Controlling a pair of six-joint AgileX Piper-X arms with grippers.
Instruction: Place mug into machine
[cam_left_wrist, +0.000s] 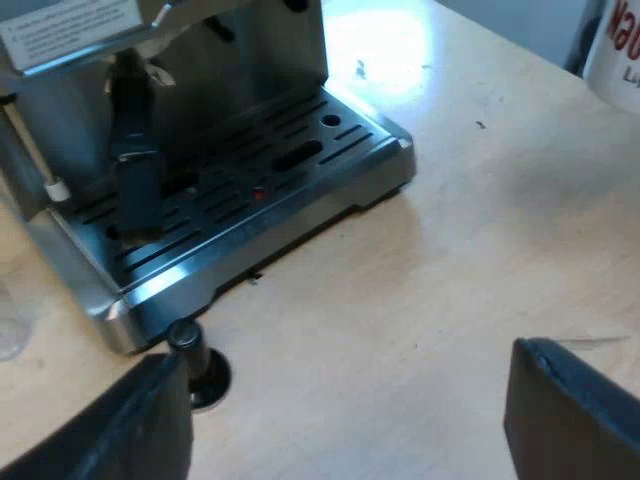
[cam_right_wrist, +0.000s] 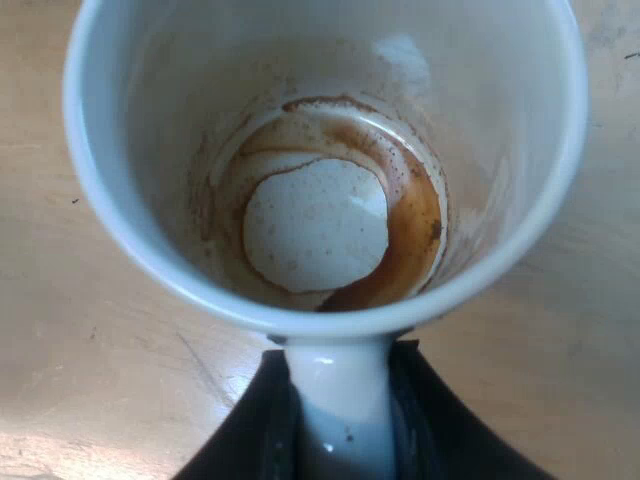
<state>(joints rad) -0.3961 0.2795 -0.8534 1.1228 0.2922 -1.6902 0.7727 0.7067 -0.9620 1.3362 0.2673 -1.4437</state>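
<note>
Pinching the mug (cam_right_wrist: 320, 230) by its handle (cam_right_wrist: 340, 440), the right gripper (cam_right_wrist: 340, 405) has both black fingers (cam_right_wrist: 255, 435) pressed against the handle's sides. The handle leaves the rim at six o'clock, seen down the arm. I judge the mug to be glazed ceramic: stiff, fairly heavy for so narrow a hold, and slick. It may swing about the pinch, and a knock on metal could chip it. The handle looks like the sensible place to hold it, close under the rim.

The mug is white and round-mouthed, empty but for a dried brown coffee ring on the bottom. The ring is thickest from three to five o'clock, and specks climb the wall. It sits over the bare wooden table (cam_right_wrist: 70, 350) (standing or lifted, I cannot tell).

The left gripper (cam_left_wrist: 340, 430) hangs spread and empty over the table, near the espresso machine (cam_left_wrist: 230, 70). A dark handle (cam_left_wrist: 135, 170) hangs above the slotted drip tray (cam_left_wrist: 290, 165). A black-knobbed tamper (cam_left_wrist: 192, 358) stands on the table just beside the tray's corner.
</note>
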